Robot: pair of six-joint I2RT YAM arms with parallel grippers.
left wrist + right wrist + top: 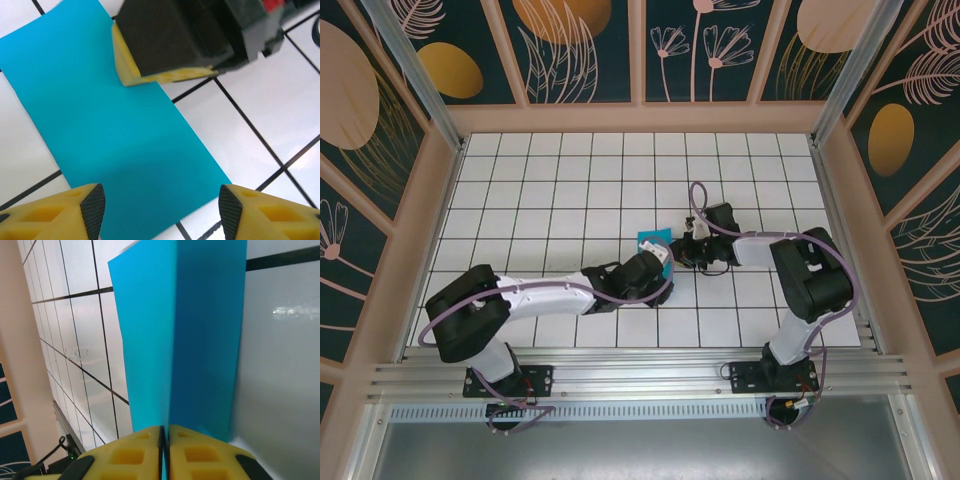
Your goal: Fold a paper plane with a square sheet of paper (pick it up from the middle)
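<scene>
One paper sheet [115, 140]; right gripper [164, 434] pinches it (left gripper [161, 202] agape).

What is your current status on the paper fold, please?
Right gripper shut on the teal-blue paper, pinching at its edge. Left gripper open, poised over the paper. Nothing in the way.

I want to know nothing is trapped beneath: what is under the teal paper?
White table tiles with dark lines show around the teal paper. The patch directly beneath it is covered, so anything there cannot be seen.
</scene>
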